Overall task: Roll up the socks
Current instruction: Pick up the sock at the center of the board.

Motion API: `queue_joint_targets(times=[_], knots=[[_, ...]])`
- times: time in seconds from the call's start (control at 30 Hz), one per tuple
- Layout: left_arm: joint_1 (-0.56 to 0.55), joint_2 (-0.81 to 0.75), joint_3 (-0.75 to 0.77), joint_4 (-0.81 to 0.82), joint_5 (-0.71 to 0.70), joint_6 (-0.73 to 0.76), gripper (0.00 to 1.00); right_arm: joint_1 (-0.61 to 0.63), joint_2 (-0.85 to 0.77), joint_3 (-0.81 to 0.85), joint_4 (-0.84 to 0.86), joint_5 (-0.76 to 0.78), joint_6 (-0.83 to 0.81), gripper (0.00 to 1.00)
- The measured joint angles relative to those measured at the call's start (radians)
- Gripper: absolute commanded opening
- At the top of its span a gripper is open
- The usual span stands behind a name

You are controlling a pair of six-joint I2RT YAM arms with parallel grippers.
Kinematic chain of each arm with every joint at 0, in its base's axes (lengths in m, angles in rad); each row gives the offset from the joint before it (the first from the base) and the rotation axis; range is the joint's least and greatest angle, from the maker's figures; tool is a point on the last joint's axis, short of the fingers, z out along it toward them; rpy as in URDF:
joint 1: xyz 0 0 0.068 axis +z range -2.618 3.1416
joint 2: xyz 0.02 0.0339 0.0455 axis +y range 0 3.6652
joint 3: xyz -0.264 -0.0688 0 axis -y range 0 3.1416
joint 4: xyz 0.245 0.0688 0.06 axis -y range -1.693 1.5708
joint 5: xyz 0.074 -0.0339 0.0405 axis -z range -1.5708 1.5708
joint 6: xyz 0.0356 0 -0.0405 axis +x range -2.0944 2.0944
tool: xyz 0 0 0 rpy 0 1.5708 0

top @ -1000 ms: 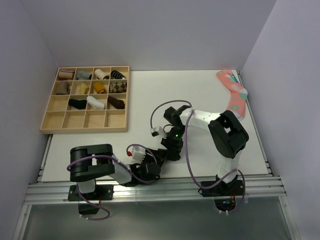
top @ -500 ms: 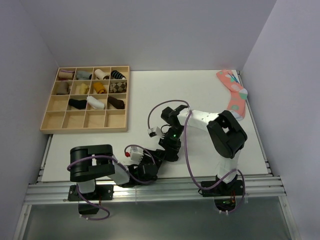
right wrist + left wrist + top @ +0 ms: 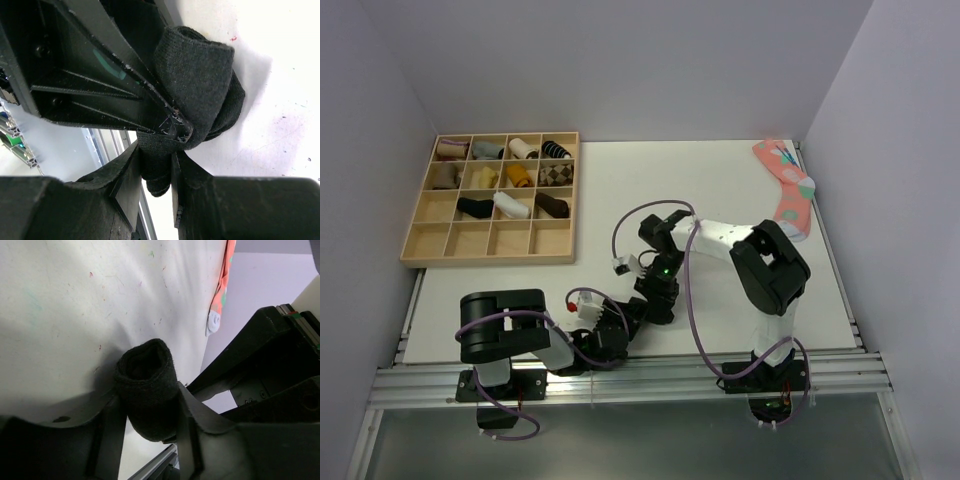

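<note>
We find the socks (image 3: 147, 390) at the near edge of the table (image 3: 620, 180), about midway across it, where the two arms meet. From above they are hard to pick out against the black pincers.

In the left wrist view the socks are a black knit bundle, rolled into a thick stub with its open, folded end towards the far side of the table. The bundle sits right between the fingers of the left pincer (image 3: 150, 401). Each finger lies against one flank of the roll, so this pincer is pinching the socks across their width. The table surface shows beyond the roll.

In the right wrist view the right pincer (image 3: 156, 161) has its two fingers drawn close together on a thinner fold of the same black fabric, which hangs between them. The bulk of the roll bulges out above and to the right of these fingertips. One finger of the left pincer crosses the view diagonally and presses into the roll from the upper left.

A pink spotted sock (image 3: 785, 190) lies well apart at the far right corner. A wooden tray (image 3: 485, 258) of sock bundles sits at the far left.
</note>
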Motion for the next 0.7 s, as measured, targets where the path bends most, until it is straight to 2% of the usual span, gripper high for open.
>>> queue_joint_targets(times=[0.07, 0.13, 0.27, 0.37, 0.53, 0.57, 0.6, 0.7], knots=[[0.0, 0.0, -0.008, 0.018, 0.004, 0.011, 0.34, 0.005, 0.0, 0.0, 0.0, 0.0, 0.001, 0.24], [0.001, 0.0, -0.016, 0.037, 0.008, 0.031, 0.3, 0.009, 0.0, 0.0, 0.0, 0.0, 0.005, 0.27], [0.005, -0.008, -0.028, 0.06, 0.02, 0.072, 0.11, 0.013, 0.0, 0.0, 0.0, -0.003, 0.021, 0.4], [0.014, -0.029, -0.036, 0.06, 0.035, 0.11, 0.01, 0.014, -0.005, 0.0, 0.0, -0.01, 0.038, 0.48], [0.02, -0.081, -0.068, 0.061, 0.047, 0.146, 0.0, 0.019, -0.063, 0.0, 0.015, 0.006, 0.09, 0.56], [0.02, -0.1, -0.079, 0.061, 0.049, 0.152, 0.0, 0.02, -0.082, 0.0, 0.021, 0.013, 0.101, 0.87], [0.02, -0.126, -0.093, 0.06, 0.051, 0.156, 0.0, 0.02, -0.103, 0.0, 0.023, 0.018, 0.115, 1.0], [0.024, -0.222, -0.117, 0.028, 0.051, 0.184, 0.0, 0.011, -0.163, 0.005, 0.031, 0.04, 0.134, 1.0]])
